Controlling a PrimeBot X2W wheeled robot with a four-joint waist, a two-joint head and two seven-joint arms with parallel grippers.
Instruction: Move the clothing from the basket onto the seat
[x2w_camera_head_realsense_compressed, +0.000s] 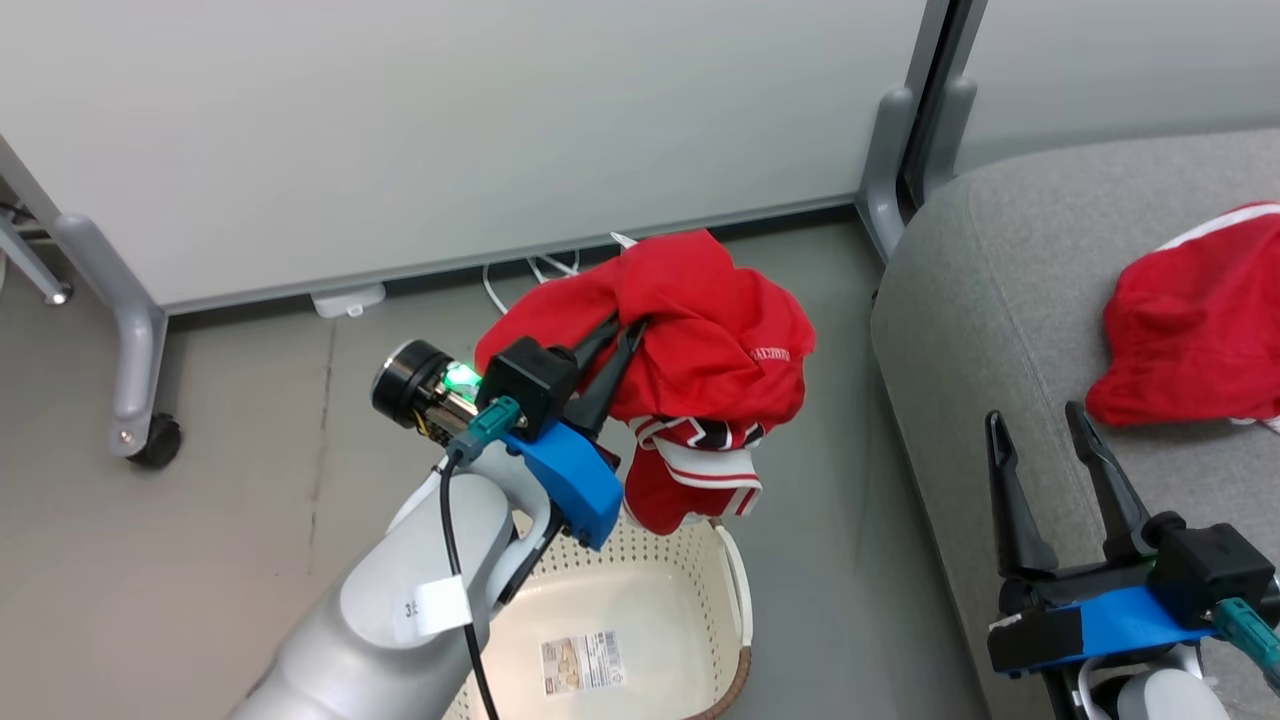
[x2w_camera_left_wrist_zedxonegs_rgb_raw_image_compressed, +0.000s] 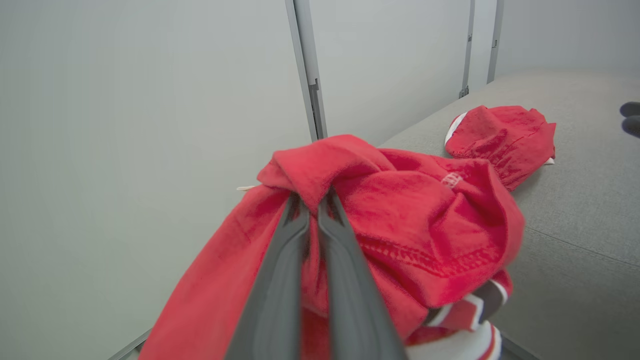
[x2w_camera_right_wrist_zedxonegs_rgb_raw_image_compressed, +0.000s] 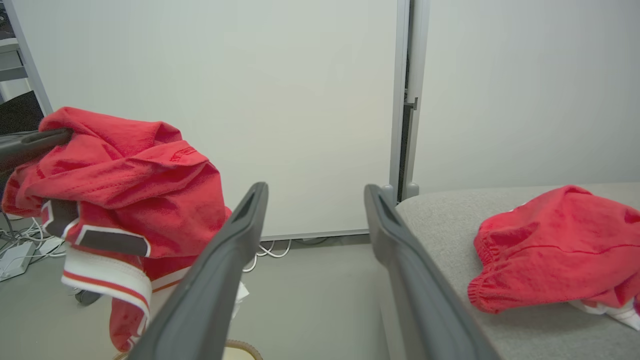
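Left gripper (x2w_camera_head_realsense_compressed: 622, 335) is pinching the red clothing (x2w_camera_head_realsense_compressed: 720, 340) tight above the basket (x2w_camera_head_realsense_compressed: 665, 570). Right gripper (x2w_camera_head_realsense_compressed: 1035, 420) is hanging wide open, empty, beside the seat (x2w_camera_head_realsense_compressed: 1000, 300), where another red piece (x2w_camera_head_realsense_compressed: 1190, 330) is lying.

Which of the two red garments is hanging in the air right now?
The red garment with striped trim, pinched in the left gripper above the basket. The other red garment lies loose on the grey seat.

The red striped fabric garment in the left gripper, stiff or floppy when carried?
Likely floppy: the red striped fabric garment droops in folds from the left gripper. Probably light, since one pinch lifts it. Its hanging hem might catch the cream plastic basket.
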